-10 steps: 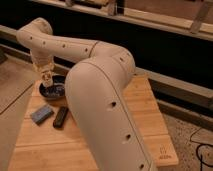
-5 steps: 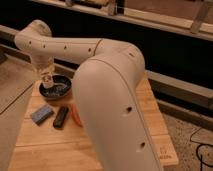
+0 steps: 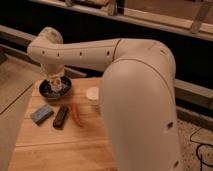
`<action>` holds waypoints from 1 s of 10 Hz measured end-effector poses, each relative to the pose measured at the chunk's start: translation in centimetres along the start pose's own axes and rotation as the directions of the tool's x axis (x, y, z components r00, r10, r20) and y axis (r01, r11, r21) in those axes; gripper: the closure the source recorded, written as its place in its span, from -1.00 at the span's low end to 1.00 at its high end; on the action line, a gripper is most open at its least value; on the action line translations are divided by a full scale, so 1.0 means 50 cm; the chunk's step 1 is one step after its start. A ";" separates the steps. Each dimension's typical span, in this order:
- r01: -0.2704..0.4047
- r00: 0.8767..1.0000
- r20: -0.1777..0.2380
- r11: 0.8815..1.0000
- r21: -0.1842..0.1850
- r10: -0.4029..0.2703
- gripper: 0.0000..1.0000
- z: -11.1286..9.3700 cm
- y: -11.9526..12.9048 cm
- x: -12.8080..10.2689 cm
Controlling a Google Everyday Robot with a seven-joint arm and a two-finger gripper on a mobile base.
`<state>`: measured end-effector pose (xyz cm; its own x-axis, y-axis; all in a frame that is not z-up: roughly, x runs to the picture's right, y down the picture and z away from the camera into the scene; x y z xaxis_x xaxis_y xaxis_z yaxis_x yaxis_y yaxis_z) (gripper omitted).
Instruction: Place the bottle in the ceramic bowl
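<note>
At left-centre of the frame, we see the gripper (image 3: 56, 82) closed above the bottle (image 3: 56, 85) inside the ceramic bowl (image 3: 46, 93). Below lie a blue block (image 3: 41, 114), black block (image 3: 61, 116) and chili pepper (image 3: 76, 114). The white arm (image 3: 135, 95) partly hides a pale cup (image 3: 93, 95).

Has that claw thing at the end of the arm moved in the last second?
Yes. The gripper has moved sideways above the ceramic bowl on the wooden table and now sits high over it, with the bottle below its tip.

No readable text, labels, brands or numbers anywhere. Gripper (image 3: 56, 82) over ceramic bowl (image 3: 46, 93) near worktop's far left corner; unmarked.
</note>
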<state>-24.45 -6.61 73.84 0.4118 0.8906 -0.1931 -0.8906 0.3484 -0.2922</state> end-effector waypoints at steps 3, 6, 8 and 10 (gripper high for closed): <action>0.045 0.999 -0.013 0.997 0.068 -0.044 1.00 0.058 -0.051 -0.021; 0.107 0.994 -0.012 0.990 0.095 -0.107 1.00 0.078 -0.035 -0.059; 0.117 0.993 -0.015 0.989 0.093 -0.117 1.00 0.087 -0.022 -0.067; 0.094 0.995 -0.026 0.994 0.060 -0.092 1.00 0.106 -0.014 -0.062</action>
<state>-26.13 -8.06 79.59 0.4971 0.8467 -0.1899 -0.8581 0.4473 -0.2520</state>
